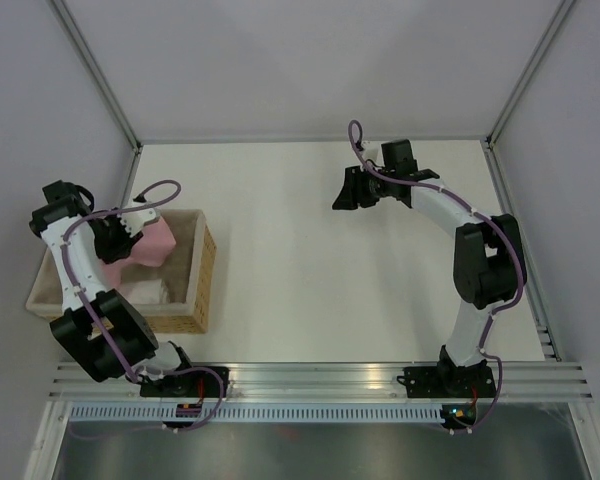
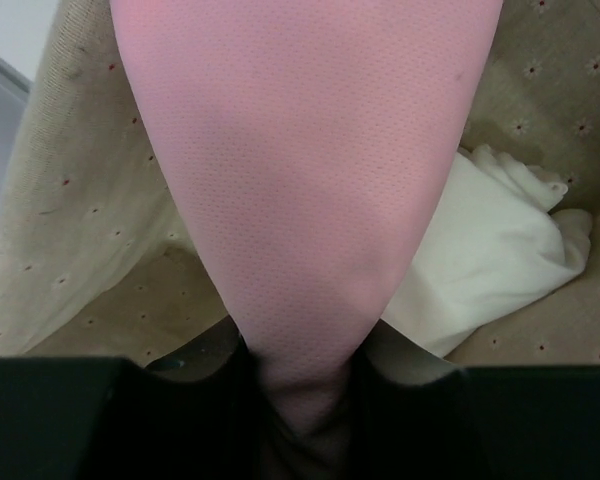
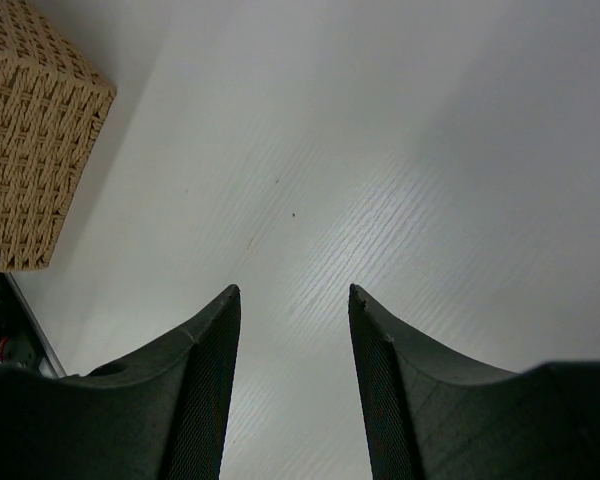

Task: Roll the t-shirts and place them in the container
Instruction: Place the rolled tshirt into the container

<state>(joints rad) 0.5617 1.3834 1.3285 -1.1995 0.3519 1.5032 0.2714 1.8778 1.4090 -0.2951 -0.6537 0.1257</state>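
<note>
The left arm curled over the basket, left gripper clamped on the pink t-shirt hanging there. The right arm stretched over the table, right gripper spread apart.

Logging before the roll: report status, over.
Left end effector shut on pink t-shirt, over basket. Right end effector open, above table. White cloth also in basket.

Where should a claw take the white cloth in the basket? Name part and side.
Probably pinch a raised fold of the white cloth, coming straight down: it lies crumpled in the basket, whose walls block the sides. The left claw is shut on the pink t-shirt.
</note>
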